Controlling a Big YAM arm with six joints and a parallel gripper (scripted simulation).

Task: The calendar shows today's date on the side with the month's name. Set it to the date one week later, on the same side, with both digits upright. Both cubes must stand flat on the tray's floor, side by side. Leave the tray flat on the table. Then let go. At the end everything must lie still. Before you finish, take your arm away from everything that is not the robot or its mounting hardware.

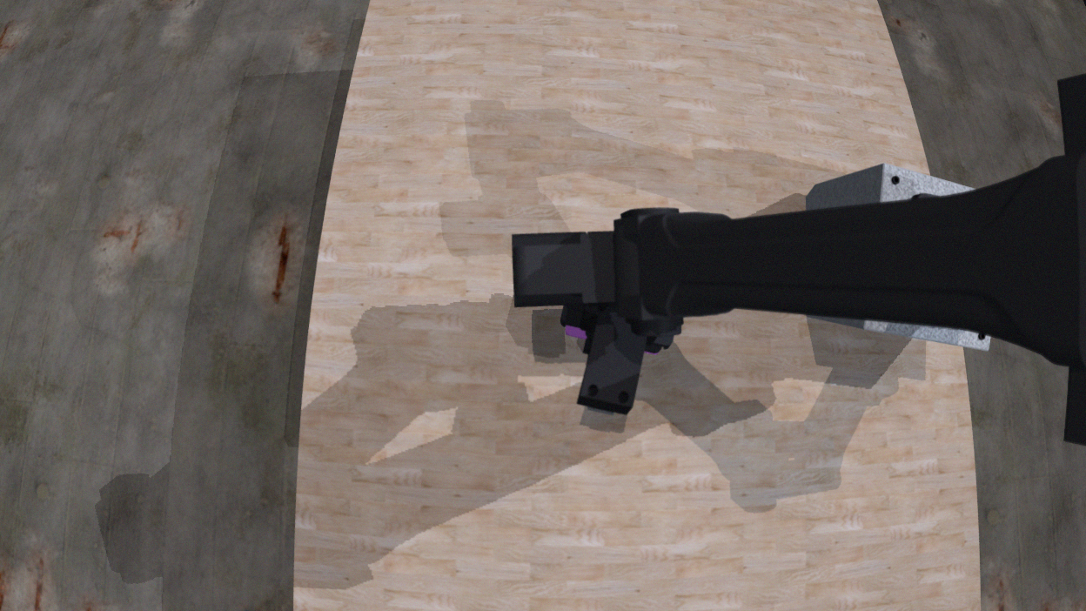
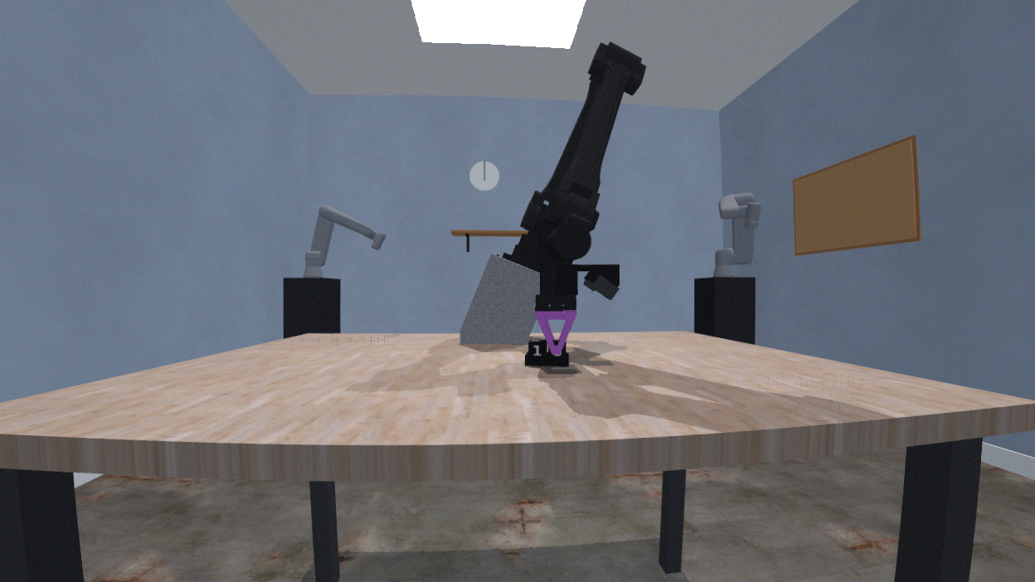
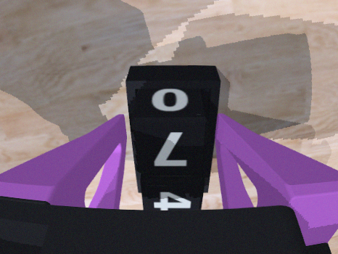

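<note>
The black calendar (image 3: 172,136) lies on the wooden table right under my wrist. In the wrist view its cubes stand in a row, with the white digits 0 (image 3: 169,100), 7 (image 3: 171,149) and 4 (image 3: 166,202) on their faces. In the exterior view the calendar (image 2: 544,356) shows a white 1 on the side facing that camera. My gripper (image 3: 170,125) with purple fingers straddles the calendar from above. The fingers stand slightly apart from its sides, so the gripper is open. In the top view the arm hides the calendar, and only a bit of purple finger (image 1: 574,331) shows.
The grey mounting block (image 2: 499,300) of my arm stands just behind the calendar and also shows in the top view (image 1: 881,185). Two grey arms on black pedestals (image 2: 311,303) (image 2: 723,307) stand beyond the table's far edge.
</note>
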